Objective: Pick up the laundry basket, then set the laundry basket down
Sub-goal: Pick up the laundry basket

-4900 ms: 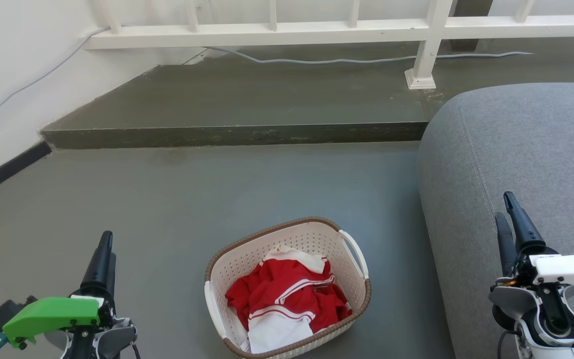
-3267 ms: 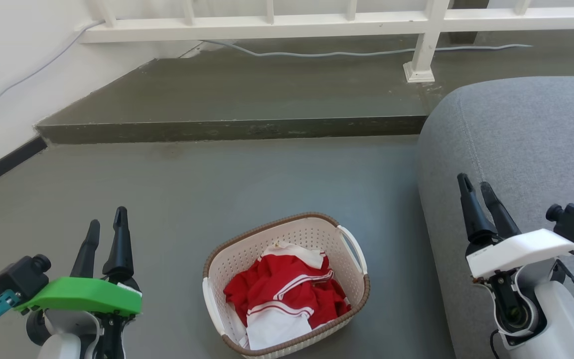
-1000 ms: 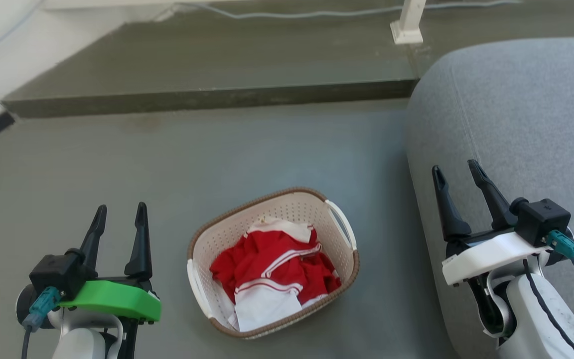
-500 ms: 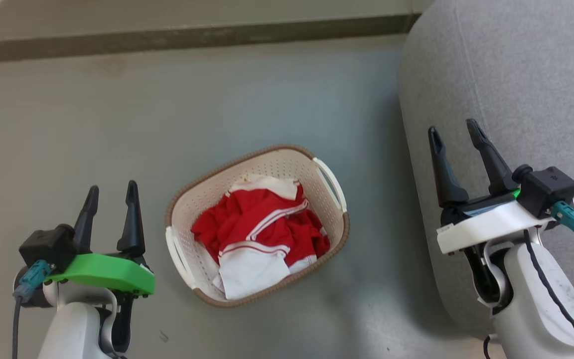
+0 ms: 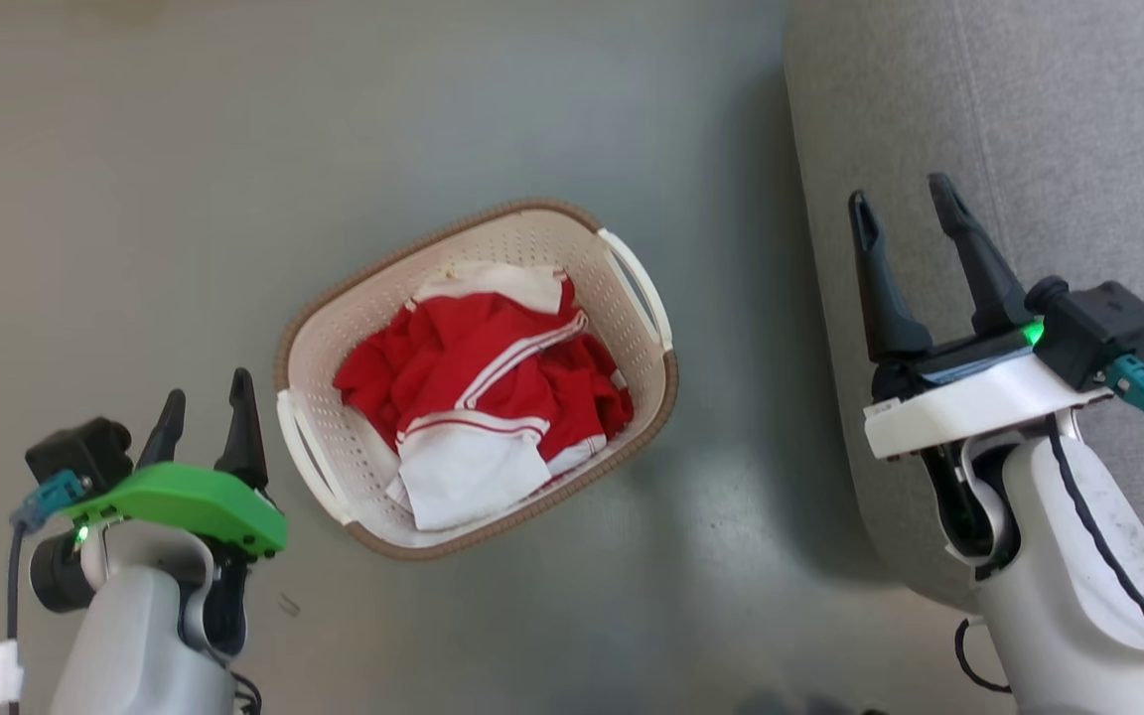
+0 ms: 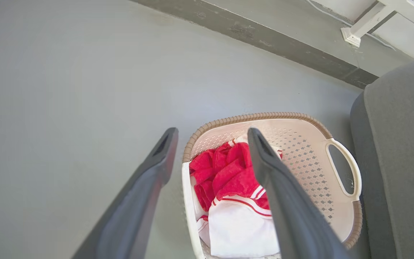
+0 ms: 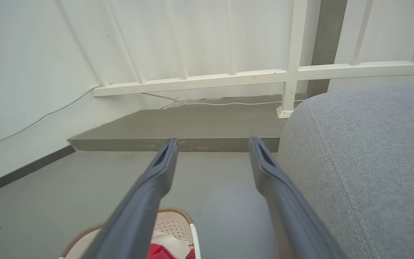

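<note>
Laundry basket [image 5: 453, 230] on grey floor [image 5: 135, 199] — just right of left hand [image 5: 208, 387], apart

A soft gray sofa [image 5: 1059, 109] stands on the gray floor [image 5: 135, 179]. Red and white clothes [image 5: 478, 382] lie in a heap in the laundry basket near it. Farther off, a white railing [image 7: 228, 77] stands on a low step [image 7: 192, 126], with a thin cable [image 7: 225, 104] along it.

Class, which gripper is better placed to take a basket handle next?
Left: the open left gripper sits beside a white loop handle of the cream perforated laundry basket; the right gripper hangs farther, by the grey sofa.
</note>
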